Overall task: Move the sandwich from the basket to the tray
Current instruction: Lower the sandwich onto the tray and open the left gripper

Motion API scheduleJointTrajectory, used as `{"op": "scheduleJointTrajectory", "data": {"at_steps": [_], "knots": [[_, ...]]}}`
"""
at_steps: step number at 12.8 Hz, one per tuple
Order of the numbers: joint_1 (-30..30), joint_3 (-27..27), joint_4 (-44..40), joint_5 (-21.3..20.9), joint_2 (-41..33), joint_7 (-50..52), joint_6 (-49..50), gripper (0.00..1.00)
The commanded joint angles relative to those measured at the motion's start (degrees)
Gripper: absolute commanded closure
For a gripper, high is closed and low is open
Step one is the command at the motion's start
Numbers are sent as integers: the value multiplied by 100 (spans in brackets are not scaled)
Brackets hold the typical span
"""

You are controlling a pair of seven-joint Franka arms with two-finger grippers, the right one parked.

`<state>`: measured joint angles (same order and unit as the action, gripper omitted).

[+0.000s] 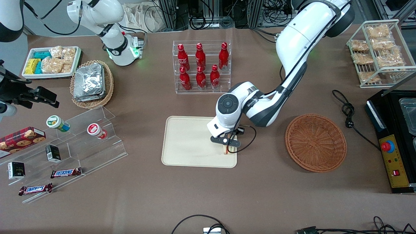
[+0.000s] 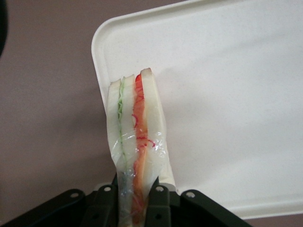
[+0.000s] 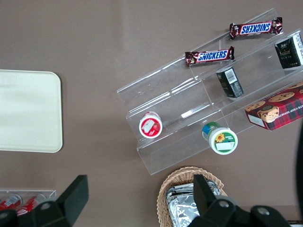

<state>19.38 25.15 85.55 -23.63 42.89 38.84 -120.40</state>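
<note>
The left gripper [image 1: 228, 145] is clamped on the sandwich [image 2: 136, 142], holding it upright over the tray [image 1: 188, 143] near the corner closest to the reddish-brown wicker basket [image 1: 315, 142], which lies on the bench.

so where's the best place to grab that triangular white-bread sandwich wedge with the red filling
Across its two flat bread faces, coming down from above, as the left arm's pincer does now: the wrapped white-bread sandwich wedge stands on edge over the cream rectangular tray's corner nearest the empty reddish-brown wicker basket. The faces are broad and parallel, so the fingers press the layers together rather than splitting them.
</note>
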Motion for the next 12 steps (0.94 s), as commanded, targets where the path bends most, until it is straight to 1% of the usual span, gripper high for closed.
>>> {"op": "scheduleJointTrajectory", "data": {"at_steps": [1,2,3,4,6,8,10,11,12], "knots": [[92,-28,-188,-299,114,343,-1,35],[92,-28,-188,-300,114,344,-1,27],[92,-28,-188,-291,114,370,7,11],[101,-19,-197,-300,106,544,8,1],[66,-19,-197,-274,44,774,8,0],[22,-19,-180,-168,-209,835,104,0],[-48,-19,-171,-89,-639,976,654,0],[-318,16,-162,85,-859,933,936,0],[-478,25,-57,261,-1105,680,1070,0]]}}
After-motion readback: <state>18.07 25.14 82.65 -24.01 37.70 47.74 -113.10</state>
